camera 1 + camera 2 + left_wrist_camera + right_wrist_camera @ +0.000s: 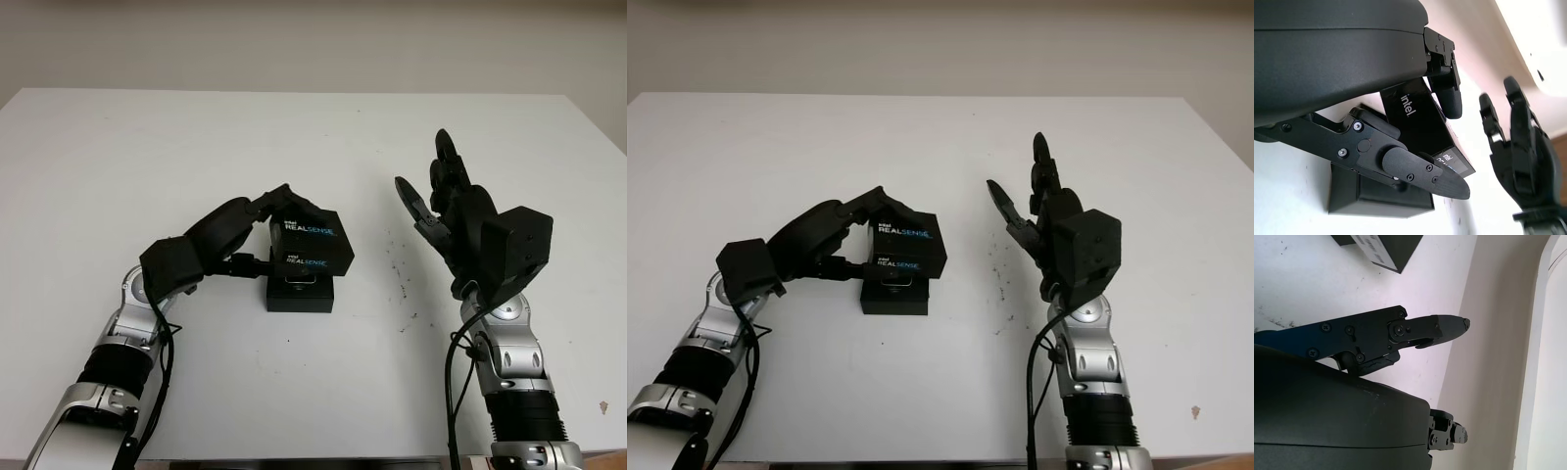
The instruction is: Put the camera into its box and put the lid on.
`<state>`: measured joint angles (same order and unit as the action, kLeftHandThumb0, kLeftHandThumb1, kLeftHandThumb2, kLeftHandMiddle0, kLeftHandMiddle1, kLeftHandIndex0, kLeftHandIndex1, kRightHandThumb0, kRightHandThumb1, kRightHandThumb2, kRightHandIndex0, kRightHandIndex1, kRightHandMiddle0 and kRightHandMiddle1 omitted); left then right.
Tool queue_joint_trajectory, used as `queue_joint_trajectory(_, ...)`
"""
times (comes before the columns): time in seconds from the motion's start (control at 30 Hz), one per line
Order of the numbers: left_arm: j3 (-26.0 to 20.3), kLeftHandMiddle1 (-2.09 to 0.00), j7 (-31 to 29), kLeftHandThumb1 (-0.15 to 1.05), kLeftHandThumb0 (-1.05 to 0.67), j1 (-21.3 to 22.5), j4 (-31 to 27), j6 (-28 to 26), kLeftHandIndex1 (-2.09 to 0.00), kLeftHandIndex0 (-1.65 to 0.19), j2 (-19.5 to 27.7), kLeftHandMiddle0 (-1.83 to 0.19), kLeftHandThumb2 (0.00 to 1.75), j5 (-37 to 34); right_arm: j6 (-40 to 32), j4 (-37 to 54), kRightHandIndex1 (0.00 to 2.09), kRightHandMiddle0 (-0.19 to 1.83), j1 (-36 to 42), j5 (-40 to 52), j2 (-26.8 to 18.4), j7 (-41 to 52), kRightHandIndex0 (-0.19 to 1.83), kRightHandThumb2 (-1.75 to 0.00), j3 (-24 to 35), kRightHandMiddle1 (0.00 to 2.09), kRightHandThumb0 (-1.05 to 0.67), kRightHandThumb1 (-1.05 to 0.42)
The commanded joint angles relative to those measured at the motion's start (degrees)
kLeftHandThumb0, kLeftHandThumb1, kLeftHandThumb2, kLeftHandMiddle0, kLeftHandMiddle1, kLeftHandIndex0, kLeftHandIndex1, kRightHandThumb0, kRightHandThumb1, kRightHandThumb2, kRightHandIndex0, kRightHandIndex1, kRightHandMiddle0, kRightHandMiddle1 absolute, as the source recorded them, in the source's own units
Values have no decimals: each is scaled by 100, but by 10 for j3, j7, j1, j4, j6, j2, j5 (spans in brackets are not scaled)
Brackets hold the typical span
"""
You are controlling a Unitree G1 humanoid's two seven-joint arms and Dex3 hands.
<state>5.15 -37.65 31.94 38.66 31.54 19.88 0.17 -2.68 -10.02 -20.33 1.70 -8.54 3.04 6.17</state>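
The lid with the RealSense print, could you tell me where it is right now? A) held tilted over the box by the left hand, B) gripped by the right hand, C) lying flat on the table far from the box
A: the left hand grips the lid, tilted over the box; the right hand is open and raised apart from it.

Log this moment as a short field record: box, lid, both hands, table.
box: black base on the white table, left of centre
lid: black, marked RealSense, tilted, held above the box, not seated
left hand: shut on the lid, fingers over its top and thumb at its side
right hand: open, raised above the table to the right of the box, holding nothing
camera: a small item shows inside the box, cannot tell what it is
table marks: dark specks between box and right hand
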Motion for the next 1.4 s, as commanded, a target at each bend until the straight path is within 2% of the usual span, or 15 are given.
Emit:
queue_joint_trajectory(0.0,1,-209,-15,103,-34,18,-1,-9,-204,-42,-2,-69,21,-10,10,-1,6,-5,0,0,-8,2,-10,-21,4,6,-47,-105)
queue_joint_trajectory(0.4,3,-209,-78,104,-51,10,-44,-70,-209,-54,23,-72,25,-24,4,-4,5,-6,-6,-1,-10,4,-11,-22,4,5,-46,-105)
queue_joint_trajectory(0.63,4,-209,-108,105,-47,8,-56,-80,-209,-53,30,-74,24,-36,5,-8,5,-6,-9,-1,-11,6,-11,-21,5,5,-47,-105)
queue_joint_trajectory(0.87,6,-209,-86,105,-45,3,-57,-60,-209,-49,37,-76,25,-12,-2,-4,6,-5,-8,-3,-15,5,-10,-21,4,6,-48,-105)
queue_joint_trajectory(1.2,7,-209,-53,104,-40,-3,-50,-29,-209,-55,42,-78,28,14,-1,-7,6,-4,-11,-4,-18,7,-8,-20,5,6,-48,-105)
queue_joint_trajectory(1.37,12,-209,-29,96,-37,-5,-41,-1,-209,-52,46,-79,42,39,-7,-4,6,-4,-12,0,-19,11,-8,-20,7,6,-49,-105)
